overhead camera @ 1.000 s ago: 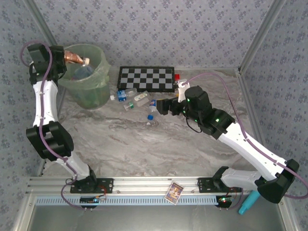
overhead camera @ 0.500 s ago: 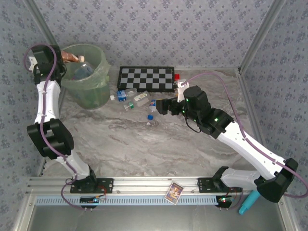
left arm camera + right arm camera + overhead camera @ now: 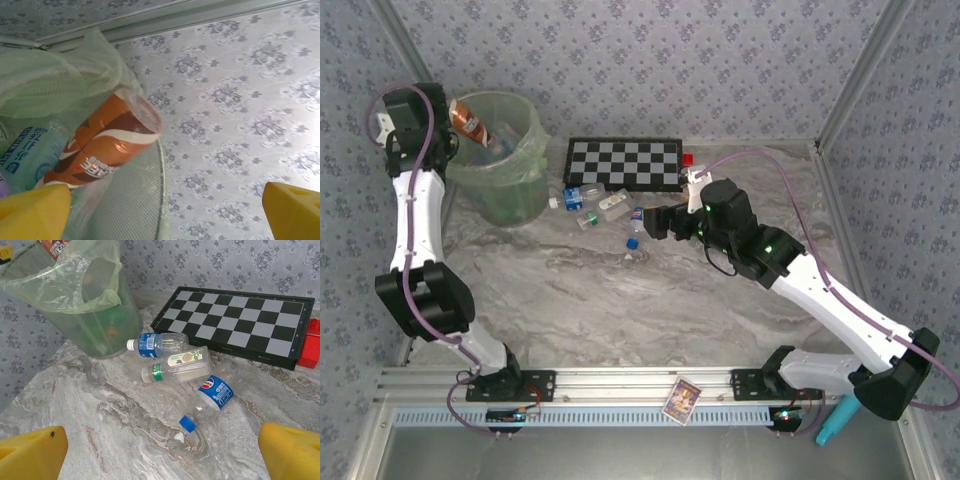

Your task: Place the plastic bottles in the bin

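An orange-labelled bottle (image 3: 107, 137) (image 3: 470, 122) sits tilted in the mouth of the pale green bin (image 3: 510, 190) (image 3: 95, 315), against its bag liner (image 3: 50, 85). A blue-labelled bottle (image 3: 27, 152) lies deeper inside. My left gripper (image 3: 165, 215) (image 3: 445, 132) hovers at the bin's left rim, open, its fingers wide of the orange bottle. On the table lie a blue-labelled bottle (image 3: 157, 344) (image 3: 575, 197), a clear green-banded one (image 3: 180, 365) (image 3: 610, 205) and a blue-capped Pepsi bottle (image 3: 210, 399) (image 3: 638, 218). My right gripper (image 3: 162, 452) (image 3: 660, 222) is open, high above the table.
A black-and-white checkerboard (image 3: 625, 163) (image 3: 240, 322) lies behind the bottles, with a red block (image 3: 310, 342) at its right end. A blue cap (image 3: 632, 243) sits on the Pepsi bottle. A turquoise tool (image 3: 835, 425) and a card (image 3: 682, 398) rest by the front rail.
The left gripper has drawn back toward the bin's far-left rim. The orange bottle has tipped from lying across the opening to slanting down into it. The right arm has hardly moved.
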